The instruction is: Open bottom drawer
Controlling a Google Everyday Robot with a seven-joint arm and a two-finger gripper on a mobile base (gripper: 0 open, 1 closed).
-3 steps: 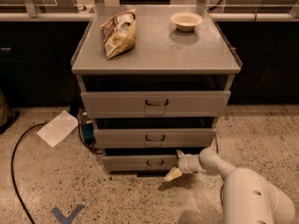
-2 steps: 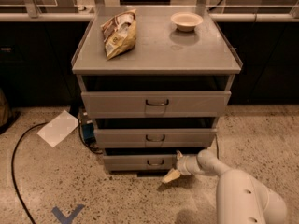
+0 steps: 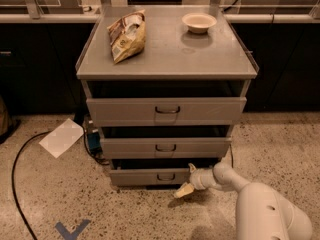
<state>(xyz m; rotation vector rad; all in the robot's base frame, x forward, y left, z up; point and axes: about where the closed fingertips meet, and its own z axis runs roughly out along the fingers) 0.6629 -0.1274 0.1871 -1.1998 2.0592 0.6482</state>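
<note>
The bottom drawer (image 3: 150, 176) is the narrowest grey front of three, low near the floor, with a small dark wire handle (image 3: 165, 177) at its centre. It stands pulled out a little, with a dark gap above its front. My gripper (image 3: 186, 188) is at the end of the white arm (image 3: 260, 209) that reaches in from the lower right. It sits just right of the handle, at the drawer's lower right front, with its pale fingertips near the floor.
The grey cabinet top (image 3: 210, 59) holds a snack bag (image 3: 127, 34) and a white bowl (image 3: 199, 22). The middle drawer (image 3: 165, 147) and top drawer (image 3: 166, 111) are above. A white paper (image 3: 61, 137) and a black cable (image 3: 17, 184) lie on the floor at left.
The arm has shifted slightly. The gripper stays by the bottom drawer's right front. The drawer has slid out slightly further.
</note>
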